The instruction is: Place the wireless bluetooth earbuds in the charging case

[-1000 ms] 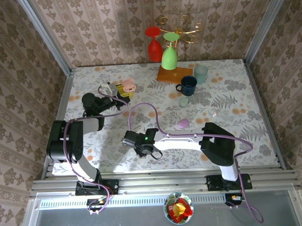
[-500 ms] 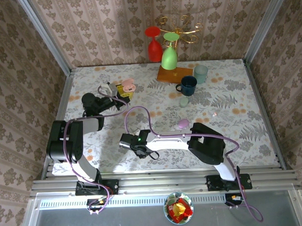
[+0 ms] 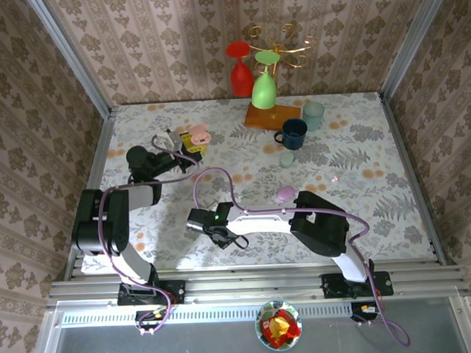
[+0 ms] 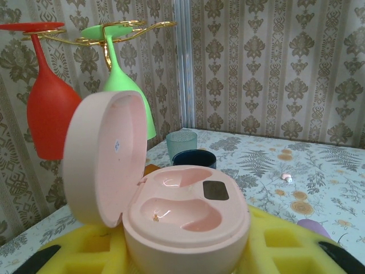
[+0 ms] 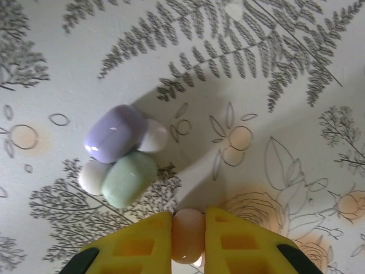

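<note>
In the left wrist view an open pink charging case point(image 4: 188, 214) stands upright between yellow fingers point(image 4: 285, 242), its lid swung to the left and both wells bare. My left gripper point(image 4: 188, 254) is shut on it; from above it sits at the back left point(image 3: 189, 141). My right gripper point(image 5: 188, 228) is shut on a small pink earbud point(image 5: 187, 237) just above the tablecloth. Just ahead of it, a purple earbud point(image 5: 116, 133) and a green earbud point(image 5: 129, 178) lie touching. From above, the right gripper point(image 3: 224, 236) is near the front middle. Another pink earbud point(image 3: 334, 176) lies far right.
A purple case point(image 3: 284, 193) and a small green case point(image 3: 287, 159) lie mid-table. At the back stand a dark blue mug point(image 3: 293, 133), a teal cup point(image 3: 313, 115), and a wooden base point(image 3: 271, 118) with a red glass point(image 3: 241, 72) and a green glass point(image 3: 263, 86).
The right arm has lowered a little and closed its gripper on the pink earbud. The left arm has stayed put with the case.
</note>
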Robot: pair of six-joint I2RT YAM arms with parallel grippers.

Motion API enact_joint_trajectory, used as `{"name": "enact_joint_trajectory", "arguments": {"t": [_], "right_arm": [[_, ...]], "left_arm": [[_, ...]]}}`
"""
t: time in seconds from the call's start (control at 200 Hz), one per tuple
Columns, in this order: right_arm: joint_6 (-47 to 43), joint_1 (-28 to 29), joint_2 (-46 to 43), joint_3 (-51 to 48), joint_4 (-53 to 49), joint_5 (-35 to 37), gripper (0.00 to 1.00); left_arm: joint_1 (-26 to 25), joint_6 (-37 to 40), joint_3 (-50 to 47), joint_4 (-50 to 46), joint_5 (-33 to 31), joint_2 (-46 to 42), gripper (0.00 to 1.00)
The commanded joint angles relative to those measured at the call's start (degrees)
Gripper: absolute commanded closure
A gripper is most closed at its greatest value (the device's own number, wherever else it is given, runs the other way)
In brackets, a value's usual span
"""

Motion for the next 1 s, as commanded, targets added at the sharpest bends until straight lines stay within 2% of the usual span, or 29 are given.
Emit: {"name": "enact_joint_trajectory", "arguments": {"t": [0.0, 0.155, 0.34, 0.58, 0.775, 0.995], "right_arm": [[-2.1, -2.8, -4.8, -4.7, -3.5, 2.4, 0.83], [-4.4, -6.8, -9.1, -12.4, -2.3, 1.2, 0.83], [-7.2, -9.0, -9.8, -15.5, -3.4, 2.9, 0.8], [-6.7, -7.9, -8.0, -11.9, -6.6, 7.3, 0.66], [-4.8, -6.3, -6.4, -7.5, -11.9, 13.1, 0.61], [-2.7, -4.2, -3.5, -3.6, -14.5, 14.0, 0.59]], "left_arm": [[0.7, 0.4, -0.4, 1.8, 1.2, -1.9, 0.72], [0.6, 0.5, -0.5, 1.8, 1.1, -1.9, 0.72], [0.6, 0.4, -0.1, 1.8, 1.1, -1.8, 0.72], [0.8, 0.0, 0.0, 1.8, 1.3, -1.5, 0.72], [0.9, 0.0, 0.1, 1.8, 1.2, -1.2, 0.72], [0.9, 0.1, 0.1, 1.8, 1.2, -1.1, 0.72]]}}
